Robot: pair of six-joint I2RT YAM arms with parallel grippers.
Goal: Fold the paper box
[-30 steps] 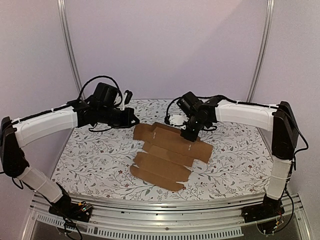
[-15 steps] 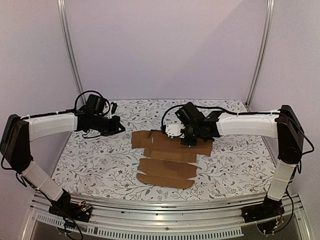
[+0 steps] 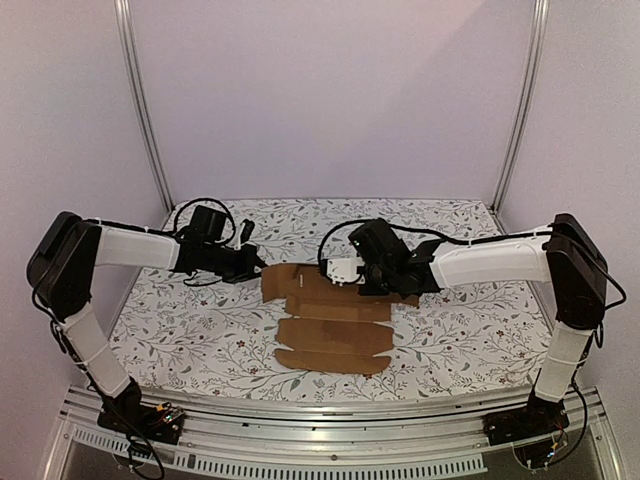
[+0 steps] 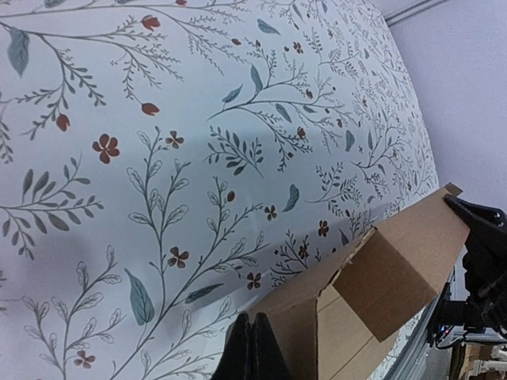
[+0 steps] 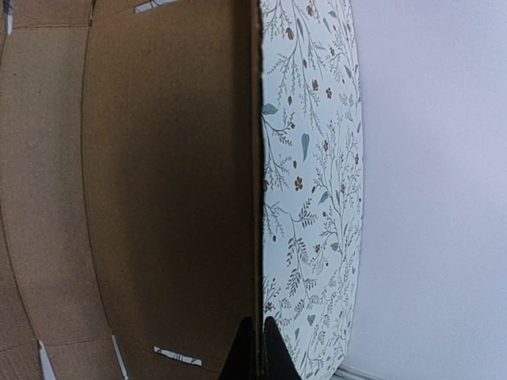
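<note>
Brown cardboard, the paper box [image 3: 330, 325] lay as a die-cut sheet, its far panel raised, in the middle of the floral-patterned table [image 3: 170, 335], with its flaps and tabs spread out. The left gripper [image 3: 257, 268] sat low at the sheet's far left corner. Its fingers [image 4: 252, 352] were pressed together with nothing between them, tips just beside the cardboard edge. In the left wrist view a flap [image 4: 404, 261] there stood tilted up off the table. The right gripper [image 3: 345, 272] hung over the far part of the sheet, its fingers [image 5: 257, 348] likewise together, tips in line with the sheet's edge. Whether either gripper touched the cardboard could not be told.
</note>
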